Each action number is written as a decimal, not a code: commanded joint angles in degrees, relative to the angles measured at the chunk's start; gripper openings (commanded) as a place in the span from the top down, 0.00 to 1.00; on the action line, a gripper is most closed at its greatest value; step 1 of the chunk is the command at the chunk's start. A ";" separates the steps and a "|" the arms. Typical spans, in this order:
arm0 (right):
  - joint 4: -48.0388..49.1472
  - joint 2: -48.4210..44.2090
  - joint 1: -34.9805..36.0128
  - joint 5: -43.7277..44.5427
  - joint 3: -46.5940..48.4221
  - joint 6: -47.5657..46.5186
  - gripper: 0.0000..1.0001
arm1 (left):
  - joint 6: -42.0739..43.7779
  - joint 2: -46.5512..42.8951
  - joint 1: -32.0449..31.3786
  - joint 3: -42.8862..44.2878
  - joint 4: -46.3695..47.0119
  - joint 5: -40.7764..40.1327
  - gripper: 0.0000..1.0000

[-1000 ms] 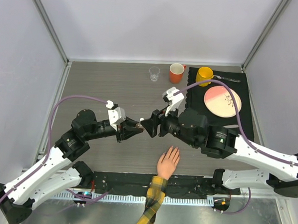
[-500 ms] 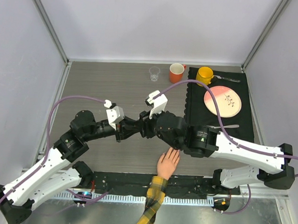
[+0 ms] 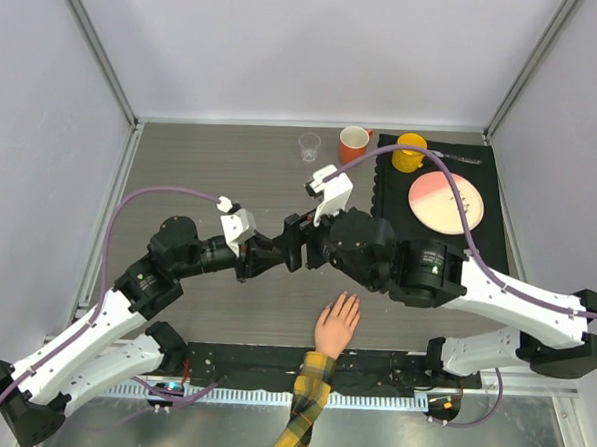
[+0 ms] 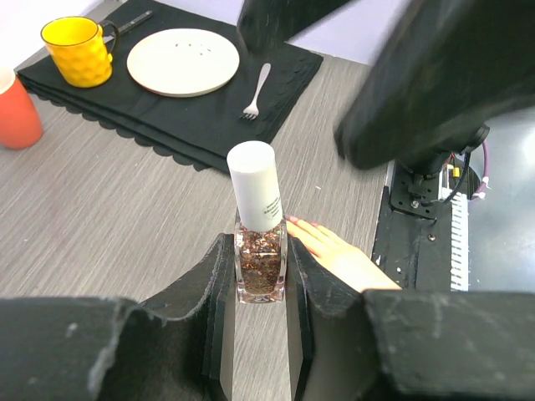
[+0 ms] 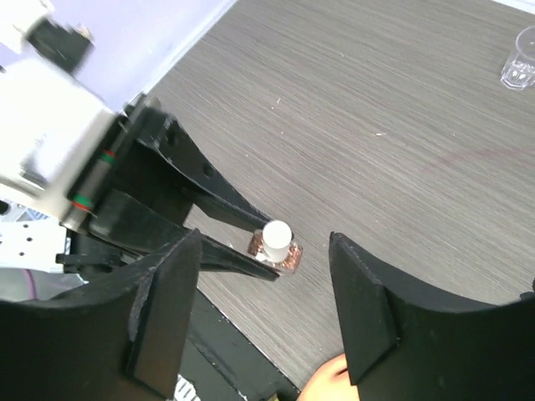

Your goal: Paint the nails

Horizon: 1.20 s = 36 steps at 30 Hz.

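Note:
A small nail polish bottle [image 4: 261, 266] with copper glitter and a white cap [image 5: 277, 233] stands upright between my left gripper's [image 4: 259, 247] fingers, which are shut on its glass body. In the top view the left gripper [image 3: 274, 255] is at mid-table. My right gripper [image 3: 295, 242] meets it there, open, with its fingers [image 5: 167, 301] spread on either side of the cap and not touching it. The peach fake hand [image 3: 336, 324] with a plaid sleeve [image 3: 304, 409] lies palm down at the near edge, just below the bottle. Its nails [image 4: 293, 220] are painted pink.
A black placemat [image 3: 395, 204] at the back right holds a pink-and-cream plate [image 3: 446, 202], a yellow mug [image 3: 409, 151] and a fork [image 4: 255, 90]. An orange mug [image 3: 354, 144] and a clear glass [image 3: 310, 146] stand along the back. A black rail [image 3: 251, 361] runs along the near edge.
The right arm has swung its wrist left over the bottle, then eased back a little. Its open fingers now straddle the cap. The left gripper has kept hold of the bottle, shifting slightly.

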 commanded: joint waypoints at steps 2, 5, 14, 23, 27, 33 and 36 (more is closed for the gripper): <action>-9.28 3.74 0.32 0.54 8.99 2.41 0.39 | 0.37 -0.30 -0.14 2.80 1.21 1.46 1.00; -12.36 6.03 0.32 0.37 12.34 2.67 0.40 | 0.46 -0.12 -0.06 2.97 1.04 2.17 1.00; -15.26 8.84 -2.31 -2.62 14.46 4.61 0.41 | 0.63 -0.65 -0.14 2.80 1.12 2.43 1.00; -13.86 8.67 -4.42 -6.49 12.52 4.61 0.51 | 0.72 -0.74 -0.14 2.80 1.12 2.34 1.00; -13.42 8.84 -5.56 -9.12 12.17 4.61 0.54 | 0.72 -0.65 -0.14 2.80 1.12 2.26 1.00; -12.80 8.76 -6.44 -10.27 11.20 4.61 0.56 | 0.46 -0.74 -0.06 2.71 1.39 2.43 1.00; -12.10 8.41 -6.71 -10.62 10.32 4.52 0.57 | 0.46 -0.65 -0.06 2.80 1.30 2.43 1.00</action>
